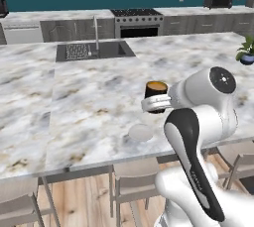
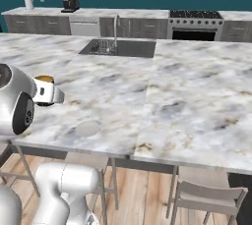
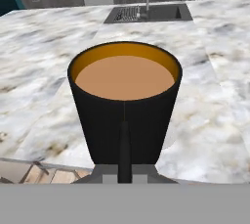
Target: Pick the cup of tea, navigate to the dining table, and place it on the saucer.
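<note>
Currently on my screens, itemised:

Item 1: claw (image 1: 158,103), at the end of the white arm, pinching the cup of tea (image 1: 156,95) by its handle side; in the hand view the cup (image 3: 125,115) sits right against the fingers, handle running down the near wall, jaws pressed onto it.

Item 2: cup of tea, black, orange-brown liquid level at the top, upright, held above the bench (image 1: 94,107) over its near edge; from the right base view I see just its rim (image 2: 45,79) poking out behind the wrist.

Item 3: saucer (image 1: 141,132), whitish, flat on the marble just below and a little farther in than the cup, close to the bench's near edge; also seen from the right (image 2: 88,128). Cup and saucer are apart, not touching.

Item 4: sink (image 1: 94,50) with tap, set in the far side of the bench.

Item 5: stove (image 1: 136,22) against the teal back wall.

Item 6: potted plant (image 1: 246,51) at the bench's right end.

Item 7: stools (image 1: 134,181) tucked under the near edge
</note>
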